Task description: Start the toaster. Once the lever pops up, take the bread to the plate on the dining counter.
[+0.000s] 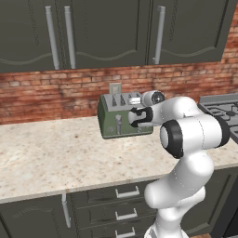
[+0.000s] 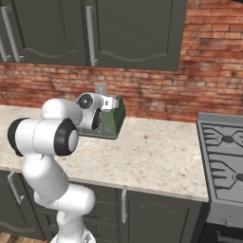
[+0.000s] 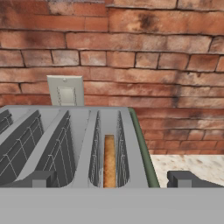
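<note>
The two-finger gripper [image 3: 109, 179] hovers with jaws spread, grasping nothing, over the boxy olive-green steel-topped toaster [image 1: 113, 122]; the golden-brown toast slice [image 3: 109, 162] stands in the slot at 6 o'clock; probably light and brittle, so pinch its top edge gently.

Past my hand, an olive-green toaster [image 1: 122, 122] with steel top, golden-brown bread [image 3: 109, 162], speckled beige counter [image 1: 56, 158], red brick wall [image 3: 131, 52].

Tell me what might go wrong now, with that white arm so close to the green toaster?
1. The open gripper hovers over the olive-green steel-topped toaster, above its front edge; coming down, a fingertip might strike the steel top rather than the lever.
2. The golden-brown toast slice sits deep in the rightmost slot; a push on the matching silver left lever probably wouldn't toast it.
</note>
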Controlling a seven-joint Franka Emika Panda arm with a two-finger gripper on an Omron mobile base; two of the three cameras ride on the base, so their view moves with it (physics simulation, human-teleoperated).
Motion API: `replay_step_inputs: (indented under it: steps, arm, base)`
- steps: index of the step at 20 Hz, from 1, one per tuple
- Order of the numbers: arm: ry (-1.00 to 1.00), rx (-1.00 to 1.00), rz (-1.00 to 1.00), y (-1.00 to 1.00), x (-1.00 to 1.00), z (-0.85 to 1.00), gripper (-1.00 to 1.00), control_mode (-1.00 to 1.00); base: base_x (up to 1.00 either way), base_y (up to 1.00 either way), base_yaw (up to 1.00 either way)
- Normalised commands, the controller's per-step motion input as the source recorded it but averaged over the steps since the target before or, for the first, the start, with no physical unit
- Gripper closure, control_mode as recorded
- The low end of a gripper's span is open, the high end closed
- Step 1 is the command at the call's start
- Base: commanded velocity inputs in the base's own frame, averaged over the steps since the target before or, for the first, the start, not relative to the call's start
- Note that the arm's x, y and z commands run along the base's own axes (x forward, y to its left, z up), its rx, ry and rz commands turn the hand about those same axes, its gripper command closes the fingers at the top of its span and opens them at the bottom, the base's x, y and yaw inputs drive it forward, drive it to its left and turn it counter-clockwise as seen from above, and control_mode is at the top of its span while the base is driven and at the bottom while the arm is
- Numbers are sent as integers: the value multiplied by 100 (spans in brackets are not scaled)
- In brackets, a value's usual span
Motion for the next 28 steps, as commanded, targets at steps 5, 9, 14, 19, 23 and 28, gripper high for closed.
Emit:
replay_step_inputs:
  steps: [5, 9, 14, 19, 23, 28]
  arm:
    - [0, 0, 0, 0, 0, 0, -100, -100]
    - [0, 0, 0, 0, 0, 0, -100, -100]
    - [0, 0, 0, 0, 0, 0, -100, -100]
    - [0, 0, 0, 0, 0, 0, -100, -100]
    - [0, 0, 0, 0, 0, 0, -100, -100]
    - [0, 0, 0, 0, 0, 0, -100, -100]
  base:
    - [0, 0, 0]
    - [0, 0, 0]
    - [0, 0, 0]
    - [0, 0, 0]
    - [0, 0, 0]
    - [0, 0, 0]
